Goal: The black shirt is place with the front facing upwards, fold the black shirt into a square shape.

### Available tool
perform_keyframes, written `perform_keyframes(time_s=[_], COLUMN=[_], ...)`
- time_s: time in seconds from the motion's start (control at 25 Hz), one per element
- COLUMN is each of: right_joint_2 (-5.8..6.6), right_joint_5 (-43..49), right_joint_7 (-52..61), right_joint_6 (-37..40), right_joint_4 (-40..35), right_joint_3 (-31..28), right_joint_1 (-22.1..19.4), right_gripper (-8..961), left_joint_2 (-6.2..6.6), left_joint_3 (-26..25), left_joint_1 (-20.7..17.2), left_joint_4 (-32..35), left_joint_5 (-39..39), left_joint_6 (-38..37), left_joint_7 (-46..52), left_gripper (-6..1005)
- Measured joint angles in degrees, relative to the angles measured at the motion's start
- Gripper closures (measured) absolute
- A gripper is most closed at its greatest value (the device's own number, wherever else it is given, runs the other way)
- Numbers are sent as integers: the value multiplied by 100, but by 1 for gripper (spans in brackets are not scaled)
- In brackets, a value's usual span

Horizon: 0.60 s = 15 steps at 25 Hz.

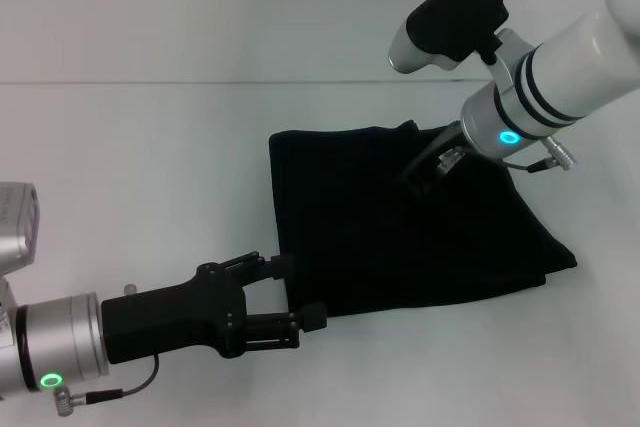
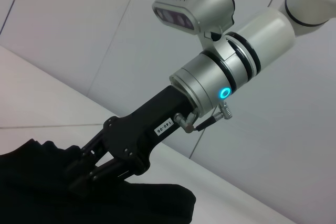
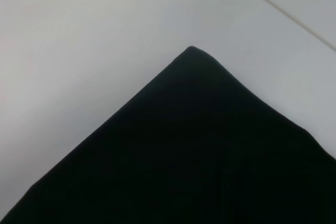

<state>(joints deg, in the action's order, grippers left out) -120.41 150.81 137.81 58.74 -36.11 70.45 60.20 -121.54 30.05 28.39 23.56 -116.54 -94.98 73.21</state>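
Lettering hidden: black shirt (image 1: 400,222) lies folded mid-surface (image 1: 150,147), bare room all round. My right claw (image 1: 422,175) rests on its far edge, fingers' state unclear. My left claw (image 1: 290,297) gapes wide at its near-left corner.

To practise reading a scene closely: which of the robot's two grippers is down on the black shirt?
The right gripper: its tip sits on the black shirt near the far edge. The left gripper stays beside the near-left corner, open and empty.
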Motion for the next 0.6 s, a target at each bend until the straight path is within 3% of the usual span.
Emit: perform_keyframes(time_s=[0.2, 0.6], right_joint_2=[0, 9], right_joint_5=[1, -100], right_joint_7=[-14, 32], right_joint_6=[8, 27], right_joint_4=[44, 19], right_joint_3=[71, 208], right_joint_1=[25, 3], right_gripper=[690, 919], left_joint_2=[-4, -10], left_joint_3=[1, 1], left_joint_1=[1, 1], left_joint_4=[0, 0], left_joint_5=[0, 0], left_joint_6=[0, -1], left_joint_7=[-1, -1], left_gripper=[50, 50])
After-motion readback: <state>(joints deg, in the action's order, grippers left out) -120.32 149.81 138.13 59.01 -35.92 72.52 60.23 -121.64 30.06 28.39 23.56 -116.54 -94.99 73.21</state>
